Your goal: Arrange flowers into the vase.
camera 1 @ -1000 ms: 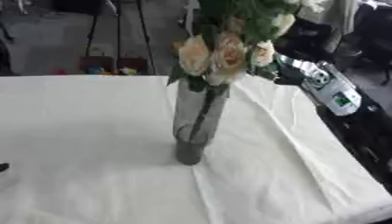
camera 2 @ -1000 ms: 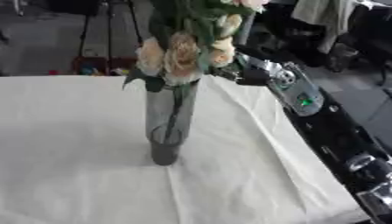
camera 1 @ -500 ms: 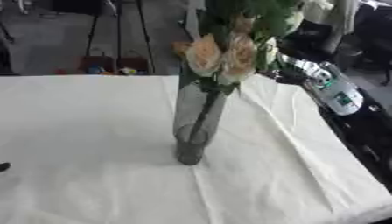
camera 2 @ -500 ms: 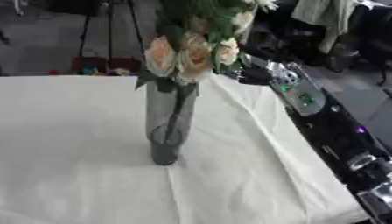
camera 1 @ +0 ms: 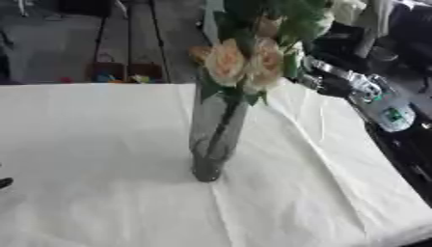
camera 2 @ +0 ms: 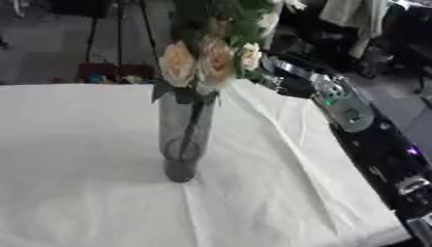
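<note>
Vase [camera 1: 216, 140]: tall, grey, see-through; stands upright near the middle of the counter, a dark stem visible through its wall.
Flowers [camera 1: 240, 60]: peach-cream roses with green leaves; heads just above the vase mouth, foliage rising to the top edge.
Counter [camera 1: 93, 144]: covered in a white cloth, creased to the right of the vase.
Right arm [camera 1: 354, 87]: black and silver, reaching in from the right behind the blooms; hand in plain view beside the leaves.
Left edge: a small dark tip [camera 1: 5, 183], too little to identify.
</note>
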